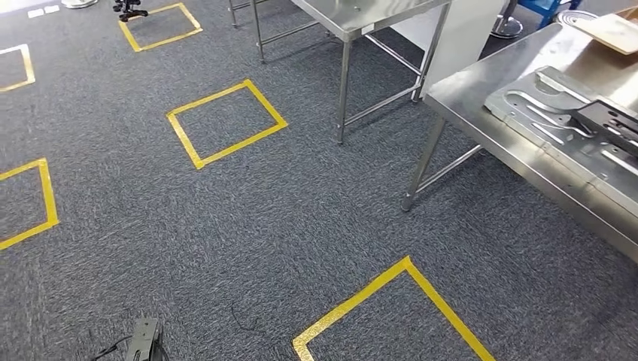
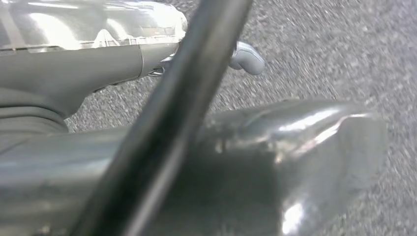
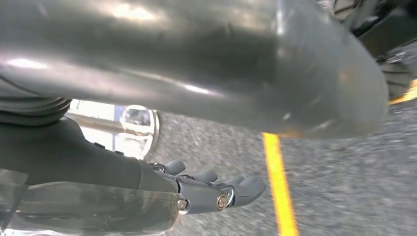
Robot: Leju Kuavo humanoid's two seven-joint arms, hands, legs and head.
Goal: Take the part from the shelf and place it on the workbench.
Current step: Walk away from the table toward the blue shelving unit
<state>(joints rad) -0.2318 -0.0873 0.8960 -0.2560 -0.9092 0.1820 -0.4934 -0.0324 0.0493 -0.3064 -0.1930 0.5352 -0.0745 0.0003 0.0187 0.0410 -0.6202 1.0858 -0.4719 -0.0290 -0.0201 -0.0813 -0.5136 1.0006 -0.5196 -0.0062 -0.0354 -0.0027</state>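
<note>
The steel workbench (image 1: 481, 113) stands at the right of the head view. On it lies a flat grey stamped metal part (image 1: 553, 113) with a darker part (image 1: 613, 120) on top of it. My left hand (image 2: 147, 59) hangs over the carpet with its fingers stretched out and nothing in them; a blurred dark bar crosses in front of it. My right hand (image 3: 206, 189) also hangs above the carpet, fingers (image 3: 246, 189) straight and apart from the thumb, holding nothing.
A second steel table (image 1: 353, 19) stands farther back, in the middle. Yellow tape squares (image 1: 226, 124) mark the grey carpet. A small black device with a cable (image 1: 143, 338) is part of my left arm. A tan board (image 1: 613, 30) rests at the workbench's far end.
</note>
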